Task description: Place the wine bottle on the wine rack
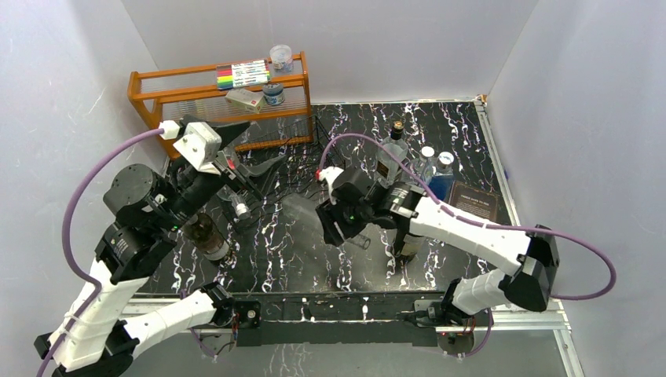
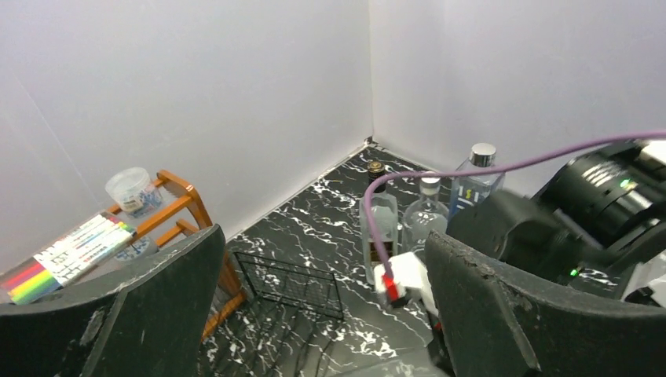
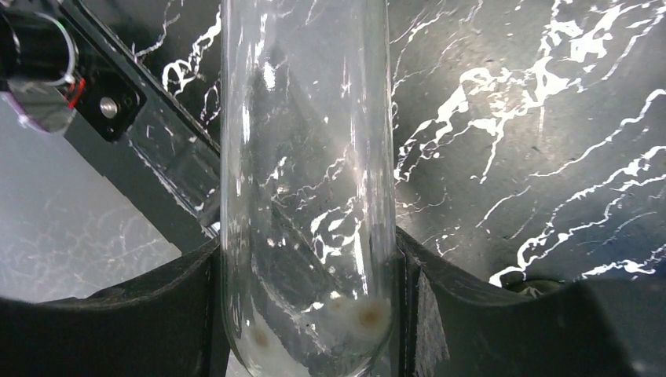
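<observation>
Right tool (image 3: pixel 306 318) clenched on clear bottle (image 3: pixel 306 157), gripping near its rounded end, the rest sticking out over desk (image 3: pixel 550 118). Bottle is right by rack (image 2: pixel 290 284), which sits at back by shelf (image 2: pixel 196 208). Left tool (image 2: pixel 323 239) spread wide, empty, hanging near rack. Risks: smooth glass w/ long overhang could twist or slip in the pinch b/c grip is far from middle. Swing toward rack may clip left arm. If laid at a bad angle, bottle probably rolls off the wire cradles.
</observation>
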Available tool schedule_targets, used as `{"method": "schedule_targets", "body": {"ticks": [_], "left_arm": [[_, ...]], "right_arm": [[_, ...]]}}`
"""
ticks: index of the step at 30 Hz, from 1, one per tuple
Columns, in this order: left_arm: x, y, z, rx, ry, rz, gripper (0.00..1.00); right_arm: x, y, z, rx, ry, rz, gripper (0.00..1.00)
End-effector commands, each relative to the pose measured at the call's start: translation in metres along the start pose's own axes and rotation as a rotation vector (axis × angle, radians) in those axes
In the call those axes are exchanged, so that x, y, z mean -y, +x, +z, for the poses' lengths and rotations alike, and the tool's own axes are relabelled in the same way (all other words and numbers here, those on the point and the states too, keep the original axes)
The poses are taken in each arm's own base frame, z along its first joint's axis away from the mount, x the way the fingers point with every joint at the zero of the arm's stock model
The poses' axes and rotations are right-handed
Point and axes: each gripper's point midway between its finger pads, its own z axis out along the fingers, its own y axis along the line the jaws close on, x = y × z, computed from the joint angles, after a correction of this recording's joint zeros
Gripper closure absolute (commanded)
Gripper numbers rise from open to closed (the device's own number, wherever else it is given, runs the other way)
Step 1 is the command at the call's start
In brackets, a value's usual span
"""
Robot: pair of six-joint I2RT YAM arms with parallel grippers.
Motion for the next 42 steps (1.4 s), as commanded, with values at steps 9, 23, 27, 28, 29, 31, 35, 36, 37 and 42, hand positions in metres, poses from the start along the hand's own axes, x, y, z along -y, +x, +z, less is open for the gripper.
{"method": "schedule_targets", "body": {"ticks": [9,23,27,28,29,31,35,36,37,42], "left_arm": [[0.001,0.002,-0.004,-0.062,-0.015,-0.099,0.02],[-0.007,0.018,0.002,-0.091,-0.075,-0.112,0.02],[-0.008,0.016,-0.002,-0.087,-0.078,-0.109,0.02],[-0.008,0.016,-0.003,-0.086,-0.077,-0.109,0.02],[-0.008,0.017,-0.004,-0.087,-0.078,-0.107,0.02],[-0.008,0.019,-0.006,-0.09,-0.08,-0.104,0.02],[-0.008,0.021,-0.01,-0.094,-0.08,-0.111,0.02],[-0.008,0.021,-0.01,-0.094,-0.081,-0.114,0.02],[-0.007,0.022,-0.011,-0.094,-0.079,-0.116,0.02],[-0.006,0.027,-0.011,-0.115,-0.074,-0.12,0.02]], "right_arm": [[-0.054,-0.021,0.05,0.08,-0.032,-0.038,1.0],[-0.1,-0.057,0.127,0.29,-0.078,0.086,1.0],[-0.098,-0.056,0.153,0.306,-0.063,0.138,1.0],[-0.099,-0.056,0.158,0.308,-0.065,0.137,1.0],[-0.101,-0.057,0.164,0.308,-0.075,0.136,1.0],[-0.102,-0.056,0.176,0.288,-0.067,0.134,1.0],[-0.103,-0.055,0.189,0.294,-0.073,0.165,1.0],[-0.104,-0.057,0.19,0.314,-0.083,0.174,1.0],[-0.104,-0.058,0.19,0.333,-0.091,0.18,1.0],[-0.102,-0.068,0.193,0.405,-0.094,0.193,1.0]]}}
